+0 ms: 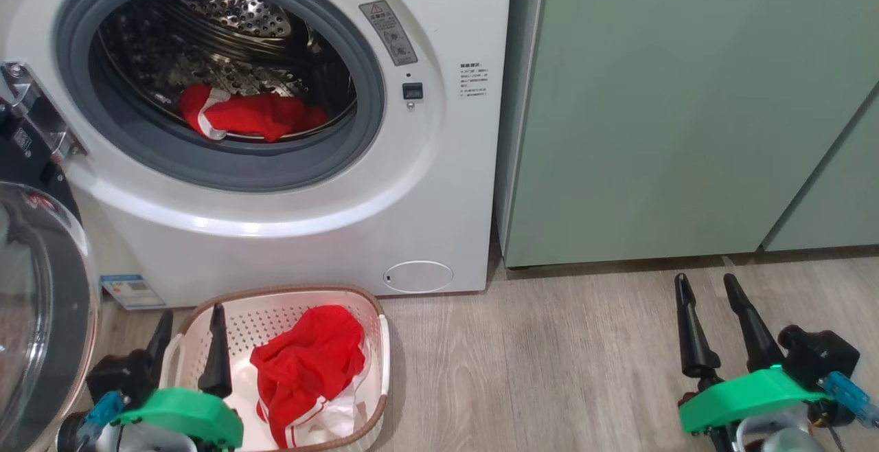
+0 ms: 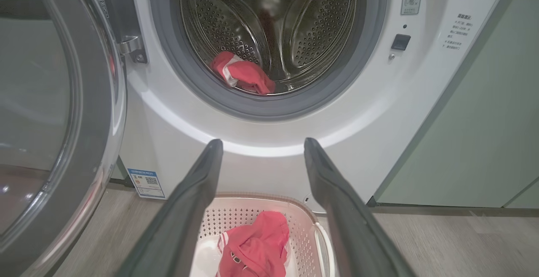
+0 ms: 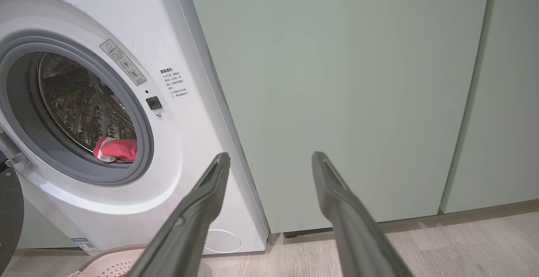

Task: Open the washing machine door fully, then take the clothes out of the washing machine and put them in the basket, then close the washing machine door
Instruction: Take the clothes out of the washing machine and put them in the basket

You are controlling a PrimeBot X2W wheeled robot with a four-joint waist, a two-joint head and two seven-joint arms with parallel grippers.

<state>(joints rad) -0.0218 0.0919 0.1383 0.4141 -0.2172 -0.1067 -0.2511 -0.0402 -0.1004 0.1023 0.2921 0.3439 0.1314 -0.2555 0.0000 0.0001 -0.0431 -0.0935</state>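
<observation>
Left gripper (image 1: pixel 192 311) is hanging with both fingers spread wide, holding nothing. It is sitting low in front of the washing machine (image 1: pixel 439 184), just over the near-left rim of the basket (image 1: pixel 275 292). In the left wrist view, the left gripper (image 2: pixel 263 141) is pointing straight at the machine front, right under the round opening.

Right gripper (image 1: pixel 704 277) is also gaping and empty. It is idling well off the machine's right side, facing the pale green cabinets (image 1: pixel 687 95) above the floor (image 1: pixel 584 356).

The target is the red garment (image 1: pixel 254 115), lying at the bottom of the drum against the front lip of the opening. From the left gripper it is sitting ahead, up, and slightly left of the finger line (image 2: pixel 244 75). It is bunched, with its long axis running side to side across the opening, and a white trim is showing at its left end. From the right wrist, the same garment (image 3: pixel 116 148) is sitting far to the left, behind the grey seal.

The left arm is looking clearly nearer and better lined up, so the reach is probably falling to it: up and in over the seal, with the fingers straddling the short way across the bundle.

The washing machine door (image 1: pixel 41 314) is standing swung open at the machine's left, close beside the left arm, so clipping it is a risk. The basket is sitting on the floor right in front of the machine and is already holding a second red garment (image 1: pixel 309 363).
</observation>
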